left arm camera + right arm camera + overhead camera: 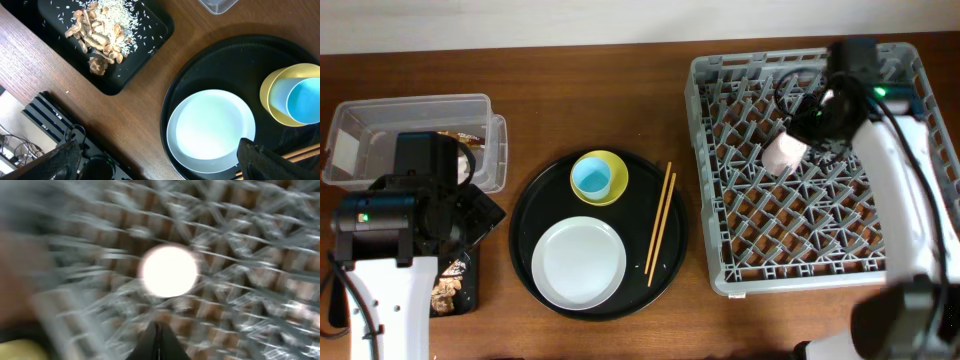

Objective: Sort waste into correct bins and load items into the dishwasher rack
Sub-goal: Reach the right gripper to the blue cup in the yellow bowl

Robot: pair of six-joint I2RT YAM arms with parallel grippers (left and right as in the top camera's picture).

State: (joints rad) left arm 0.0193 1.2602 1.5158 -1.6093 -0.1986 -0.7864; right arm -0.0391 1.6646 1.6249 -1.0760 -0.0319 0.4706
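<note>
Sorting stage: food scraps (102, 35) lie in the black tray (120, 75). The pink cup (783, 152) is over the dishwasher rack (800, 240), tilted, its axis slanting away from the right end effector (802, 133), whose grip cannot be told. Plate (578, 262), yellow bowl (618, 172), blue cup (590, 178) and chopsticks (660, 225) await loading on the round tray (525, 225); left end effector (159, 150) released, empty
</note>
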